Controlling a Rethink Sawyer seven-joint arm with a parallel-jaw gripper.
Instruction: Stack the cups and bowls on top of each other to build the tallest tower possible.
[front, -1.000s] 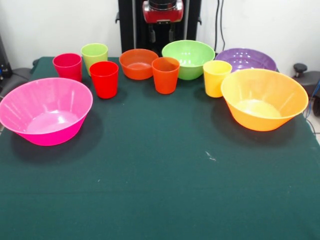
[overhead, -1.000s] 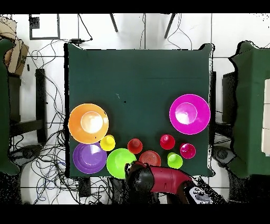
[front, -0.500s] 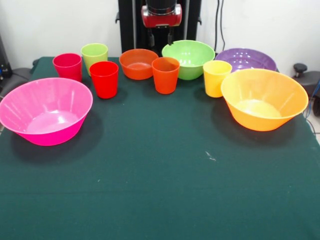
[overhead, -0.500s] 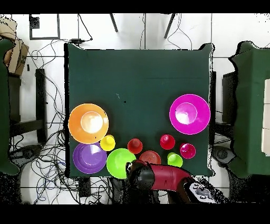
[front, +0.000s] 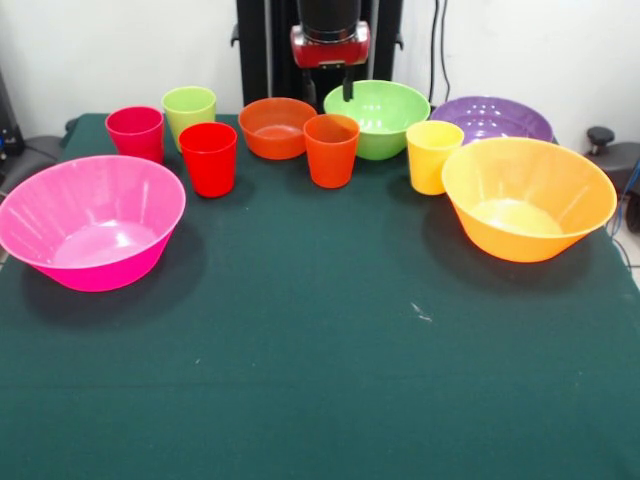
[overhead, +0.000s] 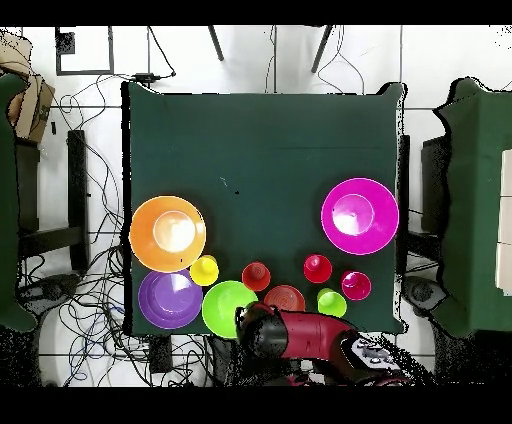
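- Since a second ago, the red-and-black gripper (front: 329, 90) has dropped lower over the round green plastic bowl's (front: 378, 118) back rim; jaws spread.
- You've nothing stacked: flared pink plastic bowl (front: 92, 220) sits alone (cups and bowls all upright, ready for nesting).

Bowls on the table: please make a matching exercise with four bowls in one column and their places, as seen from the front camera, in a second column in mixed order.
Column 1:
1. pink bowl
2. orange-yellow bowl
3. purple bowl
4. green bowl

Column 2:
A. far right corner
B. front left, alone
C. back row, just below the end effector
D. right side, in front of the purple bowl

Pairs: 1-B, 2-D, 3-A, 4-C
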